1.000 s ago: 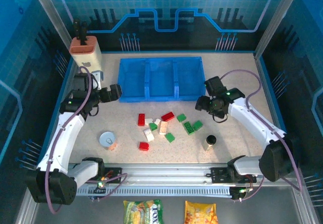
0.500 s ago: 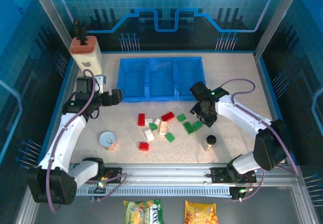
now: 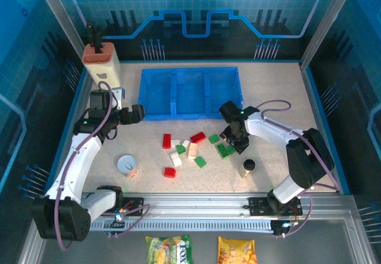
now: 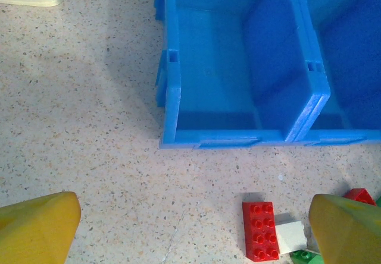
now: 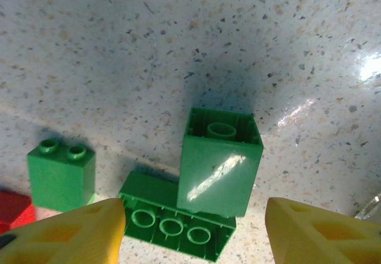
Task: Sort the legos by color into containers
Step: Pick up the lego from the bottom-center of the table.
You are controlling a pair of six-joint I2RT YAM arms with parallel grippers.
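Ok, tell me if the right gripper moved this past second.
Yes. In the top view the right gripper moved left and nearer, from beside the front right corner of the blue tray to above the green legos.

Bare speckled tabletop (image 3: 280, 79) lies open to the right of the shallow translucent blue three-compartment tray (image 3: 161, 115), and in a strip along its near wall. The small red, green and cream plastic bricks (image 3: 193, 148) crowd together with only narrow gaps between them. A tipped green brick (image 5: 220, 163) touches a long flat green brick (image 5: 175, 225). A small dark-capped bottle (image 3: 247, 167) stands near the green bricks. A round tin can (image 3: 127, 164) sits near-left, and a beige block with orange top (image 3: 101, 65) fills the far-left corner.
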